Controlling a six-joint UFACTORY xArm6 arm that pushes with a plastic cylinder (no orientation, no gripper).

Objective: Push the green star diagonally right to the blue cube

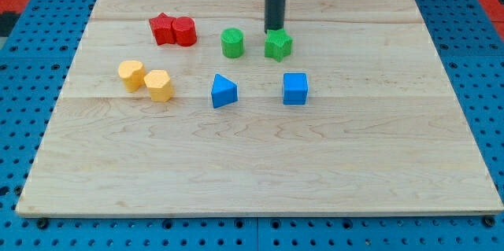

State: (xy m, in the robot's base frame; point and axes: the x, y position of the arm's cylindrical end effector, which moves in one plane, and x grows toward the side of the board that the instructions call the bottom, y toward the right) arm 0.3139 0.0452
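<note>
The green star (278, 45) lies on the wooden board (260, 164), a little right of centre toward the view's top. My tip (273, 30) stands right at the star's top-left edge, touching or nearly touching it. The blue cube (295, 88) lies below the star and slightly to its right, a short gap away.
A green cylinder (232, 43) sits just left of the star. A blue triangular block (224, 91) lies left of the cube. A red star (162, 28) and red cylinder (184, 31) touch at upper left. Two yellow blocks (131, 74) (158, 85) lie at left.
</note>
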